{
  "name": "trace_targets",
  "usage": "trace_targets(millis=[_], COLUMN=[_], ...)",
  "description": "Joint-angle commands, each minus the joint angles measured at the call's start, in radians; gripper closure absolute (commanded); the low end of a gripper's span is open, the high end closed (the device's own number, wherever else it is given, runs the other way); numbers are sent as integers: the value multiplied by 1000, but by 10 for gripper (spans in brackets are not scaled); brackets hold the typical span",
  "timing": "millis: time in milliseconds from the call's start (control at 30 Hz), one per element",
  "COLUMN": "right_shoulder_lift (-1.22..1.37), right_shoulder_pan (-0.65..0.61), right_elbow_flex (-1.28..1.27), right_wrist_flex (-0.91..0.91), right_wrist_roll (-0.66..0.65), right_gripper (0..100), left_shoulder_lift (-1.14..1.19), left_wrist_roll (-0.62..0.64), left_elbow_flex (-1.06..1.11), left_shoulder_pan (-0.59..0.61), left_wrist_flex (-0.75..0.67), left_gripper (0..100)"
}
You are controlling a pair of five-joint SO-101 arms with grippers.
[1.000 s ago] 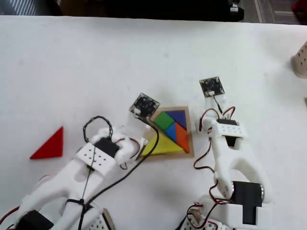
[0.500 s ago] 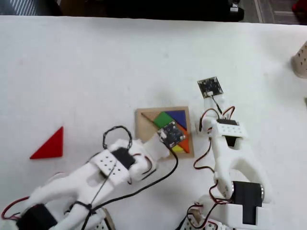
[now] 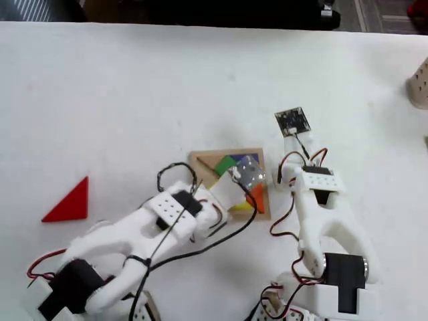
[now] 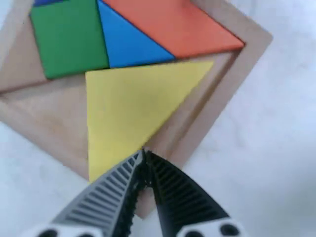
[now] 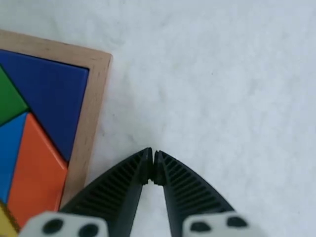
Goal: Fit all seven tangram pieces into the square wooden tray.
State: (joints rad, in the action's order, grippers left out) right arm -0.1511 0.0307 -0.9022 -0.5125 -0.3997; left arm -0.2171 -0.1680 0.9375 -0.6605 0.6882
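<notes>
White left arm leans over the tray, tool closed empty, perhaps touching the yellow triangle.

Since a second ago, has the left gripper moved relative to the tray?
Yes. In the high view the left gripper swung right, from beside the wooden tray's left edge to over the tray itself.
</notes>
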Motion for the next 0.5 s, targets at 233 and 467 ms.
trace_targets(millis=[233,467], right_shoulder_lift=[-4,-4], right_shoulder_pan=[-12,-12], right_elbow_flex=[48,48], right_wrist_flex=[-7,-7], right_wrist_roll=[-17,-17], right_gripper=[981,981], left_shoulder_lift=[-10,-228], left_wrist_roll=[12,11], left_elbow_flex=[-38,14], left_shoulder_pan=[28,71], left_wrist_flex=[-35,41], left_gripper=[978,978])
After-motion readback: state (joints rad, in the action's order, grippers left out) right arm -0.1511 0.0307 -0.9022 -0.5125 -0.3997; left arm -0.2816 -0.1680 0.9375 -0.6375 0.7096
